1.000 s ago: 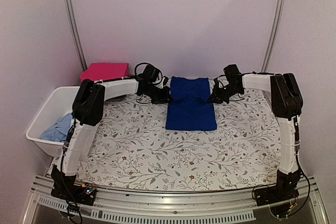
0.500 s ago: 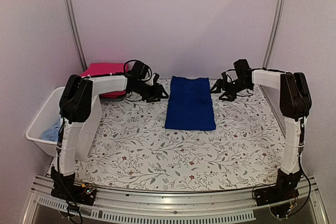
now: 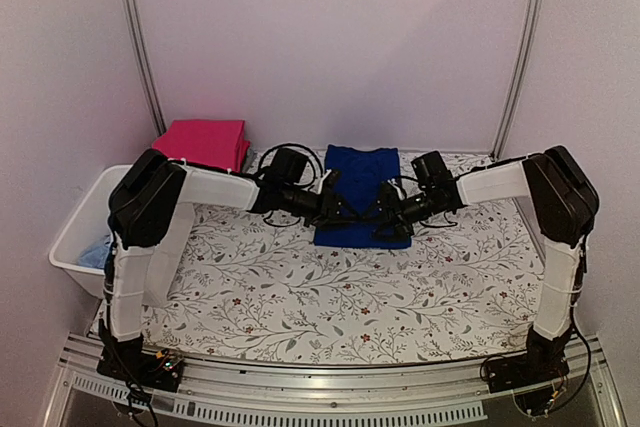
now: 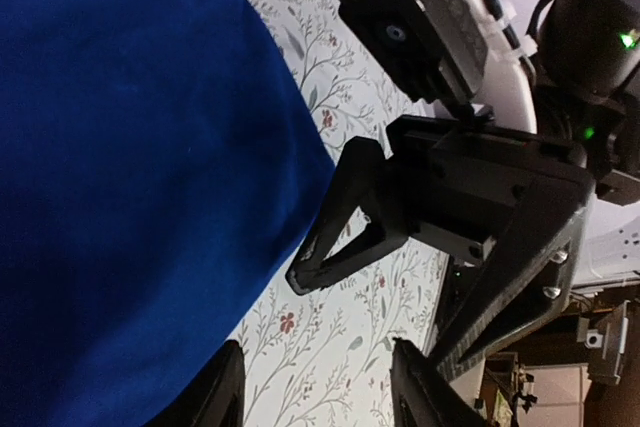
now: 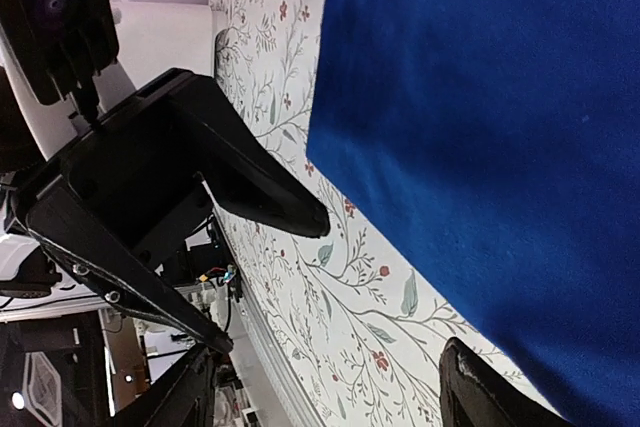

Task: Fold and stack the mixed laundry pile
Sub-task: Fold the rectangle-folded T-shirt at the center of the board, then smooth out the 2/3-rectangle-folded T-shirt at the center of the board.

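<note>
The royal-blue T-shirt lies folded into a rectangle at the table's middle back. My left gripper (image 3: 343, 211) and right gripper (image 3: 384, 217) face each other low over its near edge, both open and holding nothing. In the left wrist view the blue cloth (image 4: 130, 167) fills the left side, and my left gripper (image 4: 315, 399) straddles bare tablecloth at its hem. The right wrist view shows the T-shirt upper right, with my right gripper (image 5: 330, 397) open over the floral cloth. A folded pink-red garment (image 3: 203, 140) lies at the back left.
A white basket (image 3: 72, 230) stands at the left table edge with pale-blue cloth (image 3: 98, 250) inside. The floral tablecloth (image 3: 330, 297) covers the table. Each wrist view shows the other arm's black fingers (image 4: 335, 237) (image 5: 270, 192) close ahead.
Both grippers have opened, drawn outward from the T-shirt's sides, then swung in to the near edge, where they now face each other. The T-shirt looks unchanged.
</note>
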Action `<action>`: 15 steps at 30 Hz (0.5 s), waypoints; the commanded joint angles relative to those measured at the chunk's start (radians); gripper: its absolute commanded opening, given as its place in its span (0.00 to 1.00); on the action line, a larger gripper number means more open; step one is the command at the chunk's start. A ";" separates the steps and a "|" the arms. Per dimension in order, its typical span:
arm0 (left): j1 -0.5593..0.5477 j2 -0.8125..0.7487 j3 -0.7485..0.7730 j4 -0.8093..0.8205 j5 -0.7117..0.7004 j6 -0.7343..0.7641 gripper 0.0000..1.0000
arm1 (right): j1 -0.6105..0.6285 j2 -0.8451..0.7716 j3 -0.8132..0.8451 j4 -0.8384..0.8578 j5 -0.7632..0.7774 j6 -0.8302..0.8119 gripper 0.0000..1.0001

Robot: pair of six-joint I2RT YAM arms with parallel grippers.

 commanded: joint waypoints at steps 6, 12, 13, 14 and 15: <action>0.066 0.055 -0.189 0.255 0.057 -0.163 0.47 | -0.094 0.100 -0.188 0.186 -0.041 0.079 0.73; 0.106 -0.050 -0.342 0.245 0.062 -0.126 0.47 | -0.118 0.007 -0.273 0.125 -0.067 0.037 0.71; 0.111 -0.075 -0.358 0.230 0.058 -0.111 0.47 | -0.119 -0.022 -0.278 0.096 -0.066 0.030 0.71; 0.114 -0.100 -0.370 0.206 0.047 -0.093 0.47 | -0.122 -0.064 -0.281 0.066 -0.059 0.014 0.71; 0.117 -0.121 -0.374 0.176 0.036 -0.072 0.47 | -0.128 -0.120 -0.285 0.042 -0.048 0.006 0.70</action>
